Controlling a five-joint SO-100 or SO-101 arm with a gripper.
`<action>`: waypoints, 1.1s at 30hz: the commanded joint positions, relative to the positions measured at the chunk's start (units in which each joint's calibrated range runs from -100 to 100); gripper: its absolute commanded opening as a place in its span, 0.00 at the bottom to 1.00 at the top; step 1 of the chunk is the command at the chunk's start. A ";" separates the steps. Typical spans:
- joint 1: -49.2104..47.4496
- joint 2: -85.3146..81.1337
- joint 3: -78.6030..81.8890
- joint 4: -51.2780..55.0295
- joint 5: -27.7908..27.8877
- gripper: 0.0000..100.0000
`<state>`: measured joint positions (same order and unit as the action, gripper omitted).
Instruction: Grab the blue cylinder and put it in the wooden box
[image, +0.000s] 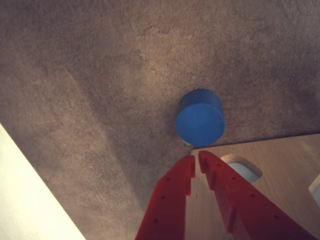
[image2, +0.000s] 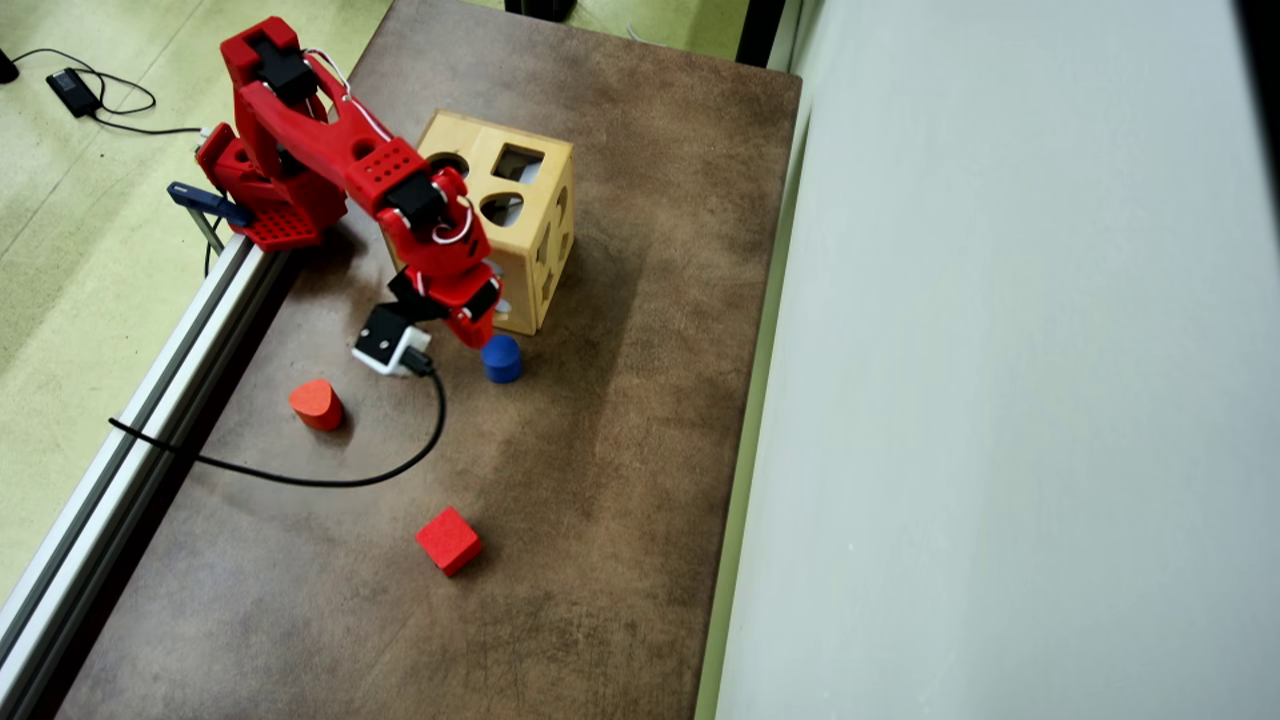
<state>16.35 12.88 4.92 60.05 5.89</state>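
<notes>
The blue cylinder (image: 200, 123) (image2: 501, 358) stands upright on the brown table, close to a lower corner of the wooden box (image2: 510, 225) (image: 280, 170). My red gripper (image: 196, 159) (image2: 474, 335) hovers beside the box's corner, its tips just short of the cylinder. The fingers (image: 172, 197) are nearly together with only a thin slit between them, and nothing is held. In the wrist view a cutout of the box shows beside the right finger.
In the overhead view an orange-red rounded block (image2: 316, 404) lies left of the cylinder and a red cube (image2: 448, 540) lies nearer the front. A black cable (image2: 330, 478) loops across the table. An aluminium rail (image2: 150, 400) runs along the left edge.
</notes>
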 joint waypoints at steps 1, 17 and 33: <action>-0.38 -1.12 -2.15 -0.02 0.39 0.03; 0.52 -0.52 -2.24 4.89 0.39 0.21; 1.26 16.38 -12.17 9.71 0.29 0.43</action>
<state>17.86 25.93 -0.77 69.49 5.98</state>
